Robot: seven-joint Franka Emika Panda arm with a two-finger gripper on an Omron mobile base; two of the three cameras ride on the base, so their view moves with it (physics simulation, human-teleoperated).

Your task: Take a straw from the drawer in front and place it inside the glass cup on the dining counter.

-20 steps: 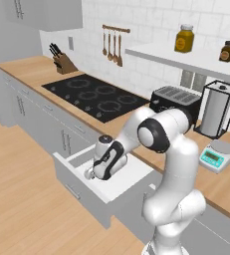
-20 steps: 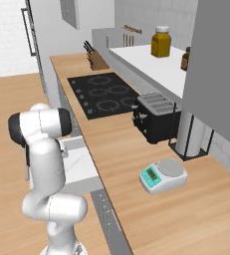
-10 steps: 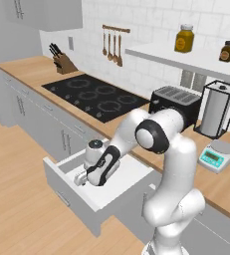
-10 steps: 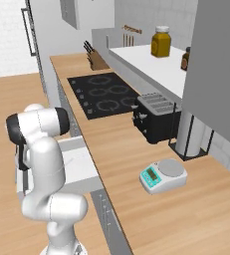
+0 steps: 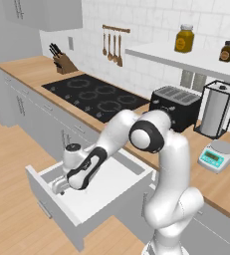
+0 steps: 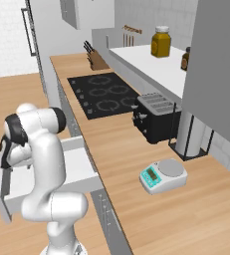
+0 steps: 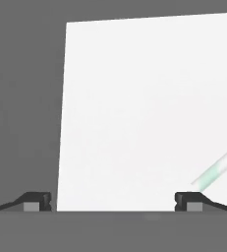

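The drawer (image 5: 49,201) stands pulled out below the wall-side worktop, its white inside bare in the left base view. My gripper (image 5: 57,188) hangs low over the drawer's front left part, jaws wide open and holding nothing. In the hand view the gripper (image 7: 112,201) looks down at the white drawer floor (image 7: 134,108). The straw (image 7: 217,172), a thin pale stick, lies slanted at the right edge, just beyond my right fingertip (image 7: 188,199). From the right base view the drawer (image 6: 79,169) juts out beside the arm. The glass cup and the dining counter are out of view.
Behind the drawer runs the wood worktop (image 5: 32,69) with a black hob (image 5: 96,94), a black toaster (image 5: 178,104), a paper towel holder (image 5: 218,109), a small scale (image 5: 216,155) and a knife block (image 5: 61,63). Grey cabinet doors (image 5: 22,107) lie to the left.
The drawer has slid further out toward the room. The hand has moved outward and down along with it, staying just behind the drawer's front panel. The jaws stay wide.
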